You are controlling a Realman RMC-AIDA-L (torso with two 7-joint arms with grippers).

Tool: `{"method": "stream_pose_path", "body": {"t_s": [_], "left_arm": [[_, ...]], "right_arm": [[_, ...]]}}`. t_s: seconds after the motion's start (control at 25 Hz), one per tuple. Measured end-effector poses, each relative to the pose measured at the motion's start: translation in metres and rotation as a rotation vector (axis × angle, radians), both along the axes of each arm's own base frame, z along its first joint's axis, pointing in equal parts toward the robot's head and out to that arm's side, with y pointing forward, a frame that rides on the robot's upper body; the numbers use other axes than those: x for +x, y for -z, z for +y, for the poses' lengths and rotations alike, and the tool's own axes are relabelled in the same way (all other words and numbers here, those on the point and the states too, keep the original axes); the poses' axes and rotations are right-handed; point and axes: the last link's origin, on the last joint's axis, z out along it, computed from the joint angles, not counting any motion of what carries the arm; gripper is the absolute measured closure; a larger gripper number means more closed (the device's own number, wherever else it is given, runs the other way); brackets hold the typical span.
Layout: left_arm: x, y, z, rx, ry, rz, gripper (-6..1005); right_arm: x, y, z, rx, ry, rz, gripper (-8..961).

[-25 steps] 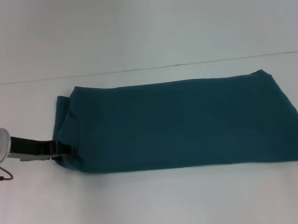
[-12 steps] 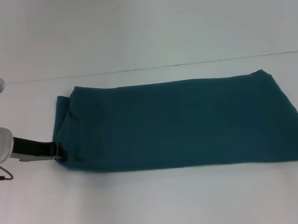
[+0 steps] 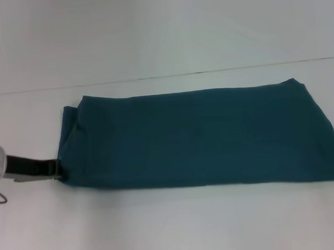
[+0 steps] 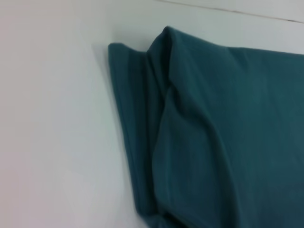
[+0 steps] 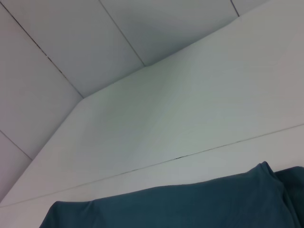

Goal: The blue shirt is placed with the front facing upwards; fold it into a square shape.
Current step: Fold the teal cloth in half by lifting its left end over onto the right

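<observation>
Across the middle of the white bench point(image 3: 161, 226) the blue shirt point(image 3: 201, 137) is spread as a long folded band, its length running left to right. No lettering is seen on the upper face; only plain teal cloth is shown. The far edge lies close to a thin dark seam in the bench top, and the right end reaches the frame's border in the head view. At the shirt's left end a narrower layer is seen sticking out from under the top layer, with soft creases and stacked folded edges visible in the left wrist view point(image 4: 190, 133).

The left gripper point(image 3: 57, 169) is held low at the bench surface, right at the shirt's near-left corner, with the dark tip touching or just beside the cloth edge. Whether its fingers are clenched or released cannot be told, the tips being too small and dark against the cloth.

Only the tip of the right gripper is seen, at the right border of the head view; from its wrist camera only the shirt's far edge point(image 5: 190, 209) and bare bench are shown.
</observation>
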Motion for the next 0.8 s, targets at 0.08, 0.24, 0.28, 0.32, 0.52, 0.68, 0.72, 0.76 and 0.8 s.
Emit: {"method": "stream_pose_path", "body": {"t_s": [0.08, 0.24, 0.28, 0.32, 0.52, 0.68, 0.72, 0.76, 0.8], "left_arm": [[-0.004, -0.002, -0.004, 0.009, -0.008, -0.003, 997], [-0.015, -0.007, -0.014, 0.033, -0.027, -0.011, 997], [-0.017, -0.008, -0.016, 0.04, -0.03, -0.014, 997], [-0.02, -0.011, -0.019, 0.051, -0.035, -0.019, 997], [-0.029, -0.019, -0.027, 0.078, -0.056, -0.021, 996], [-0.038, -0.03, -0.034, 0.104, -0.07, -0.033, 996], [-0.04, -0.033, -0.035, 0.11, -0.073, -0.04, 996], [-0.042, -0.035, -0.036, 0.116, -0.076, -0.045, 997], [-0.044, -0.037, -0.038, 0.121, -0.078, -0.05, 997]], "right_arm": [[0.001, 0.001, 0.0, 0.001, 0.004, 0.001, 29], [0.0, 0.003, 0.002, 0.003, 0.005, 0.004, 29], [-0.001, 0.004, 0.003, 0.003, 0.003, 0.005, 29], [-0.002, 0.005, 0.003, 0.002, 0.002, 0.006, 29], [-0.007, 0.01, 0.009, -0.004, -0.011, 0.009, 29], [-0.01, 0.014, 0.011, -0.008, -0.016, 0.015, 29], [-0.011, 0.015, 0.011, -0.009, -0.018, 0.017, 29], [-0.012, 0.016, 0.012, -0.009, -0.02, 0.019, 28], [-0.012, 0.018, 0.012, -0.011, -0.021, 0.021, 28]]}}
